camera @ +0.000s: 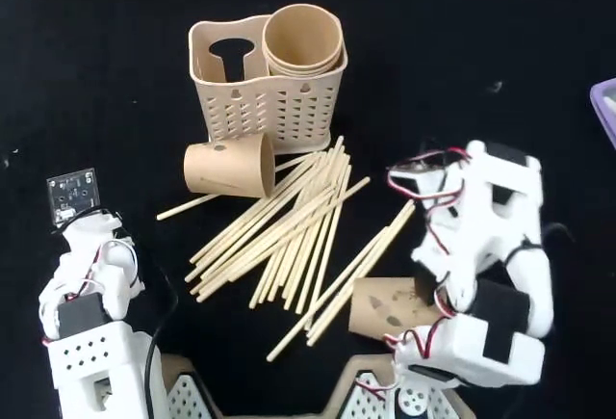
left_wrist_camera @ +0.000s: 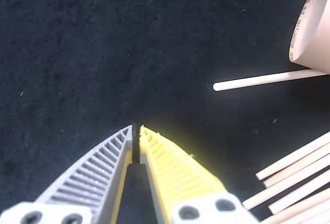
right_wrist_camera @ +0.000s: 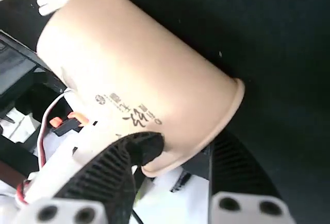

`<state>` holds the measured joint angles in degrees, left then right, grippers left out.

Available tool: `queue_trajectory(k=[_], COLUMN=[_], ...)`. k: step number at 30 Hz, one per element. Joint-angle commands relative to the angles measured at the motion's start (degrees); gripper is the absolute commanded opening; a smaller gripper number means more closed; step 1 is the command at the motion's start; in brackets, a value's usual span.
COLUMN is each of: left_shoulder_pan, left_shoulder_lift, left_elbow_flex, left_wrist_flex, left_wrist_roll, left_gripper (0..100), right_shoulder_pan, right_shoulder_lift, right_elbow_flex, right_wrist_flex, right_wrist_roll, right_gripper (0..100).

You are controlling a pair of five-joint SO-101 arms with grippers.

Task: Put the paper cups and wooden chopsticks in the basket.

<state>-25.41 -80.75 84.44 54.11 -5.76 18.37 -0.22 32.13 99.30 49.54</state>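
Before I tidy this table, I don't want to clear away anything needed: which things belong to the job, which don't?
Job: basket, stacked cups inside, fallen cup beside it, front cup, chopsticks.
Lying about: purple thing.

Black table (camera: 106, 82) holds basket (camera: 260, 106), chopsticks (camera: 289, 231), one cup (camera: 229, 165), perhaps two.

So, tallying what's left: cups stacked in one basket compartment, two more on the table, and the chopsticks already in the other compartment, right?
No. The chopsticks lie scattered on the table in front of the basket, not in it, as the high view shows. The rest holds: stacked cups in one compartment, a fallen cup by the basket and a second cup nearer the arms.
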Motion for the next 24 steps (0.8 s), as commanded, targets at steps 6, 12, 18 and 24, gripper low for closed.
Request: queue_trajectory(k=[6,12,18,24], left_shoulder_pan=[0.75,0.75,0.75,0.75], left_shoulder_lift=[-0.62,-0.62,-0.62,-0.62], left_elbow_flex=[-0.40,-0.22,-0.22,-0.22], left_wrist_flex=[-1.14,-2.55,-2.64,-2.64], left_wrist_roll=[0.53,0.53,0.53,0.53], left_gripper=[3,3,3,3], right_shoulder_pan=[-3.78,-3.87,-3.87,-2.20], right_shoulder_lift=[-5.32,-14.20,-20.97,-26.33], right_elbow_flex=[-5.23,-5.14,-5.05,-9.01], right_wrist_flex=[1.93,1.93,1.93,1.93], right_wrist_roll=[-2.90,-5.80,-5.80,-6.15], right_gripper=[15.3,2.0,1.1,1.1])
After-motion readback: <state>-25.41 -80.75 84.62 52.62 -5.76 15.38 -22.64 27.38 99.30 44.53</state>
